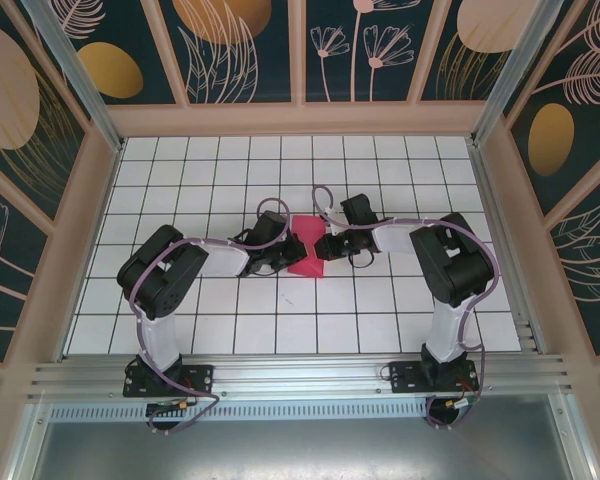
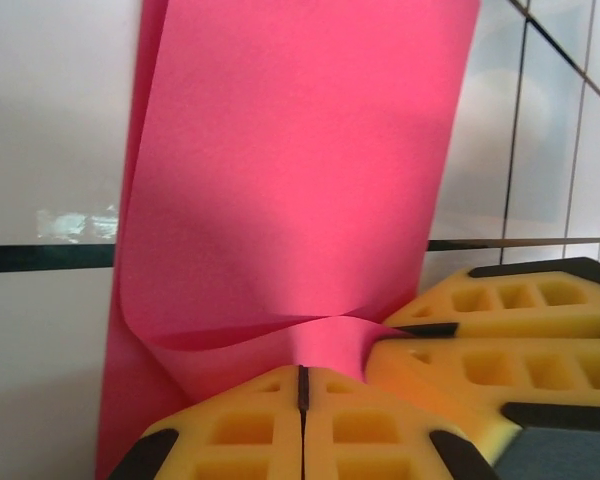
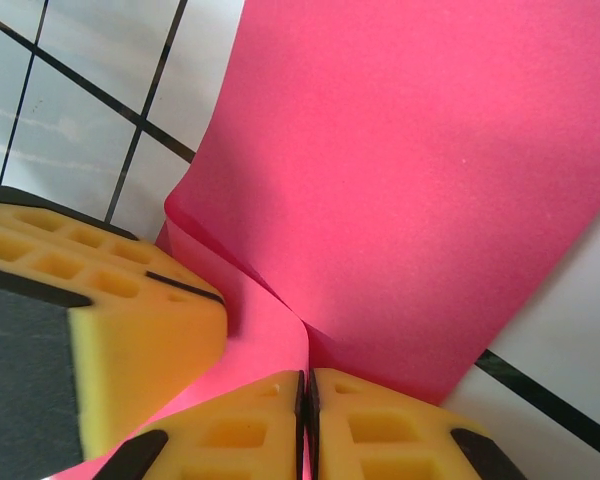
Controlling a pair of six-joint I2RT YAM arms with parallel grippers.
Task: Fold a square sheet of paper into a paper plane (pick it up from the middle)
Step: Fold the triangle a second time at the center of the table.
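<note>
Partly | paper (image 2: 300,170) edges cut off | left hand (image 2: 302,388), right hand (image 3: 307,392) pinching

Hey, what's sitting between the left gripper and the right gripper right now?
Only the square sheet of paper, bunched up where both pinch it. The top external view shows the left gripper and right gripper on opposite sides of it.

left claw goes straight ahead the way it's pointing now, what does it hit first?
The pink sheet: the left claw is shut on it and the paper stands directly ahead. The right claw grips close alongside, likely next; depth unclear.
</note>
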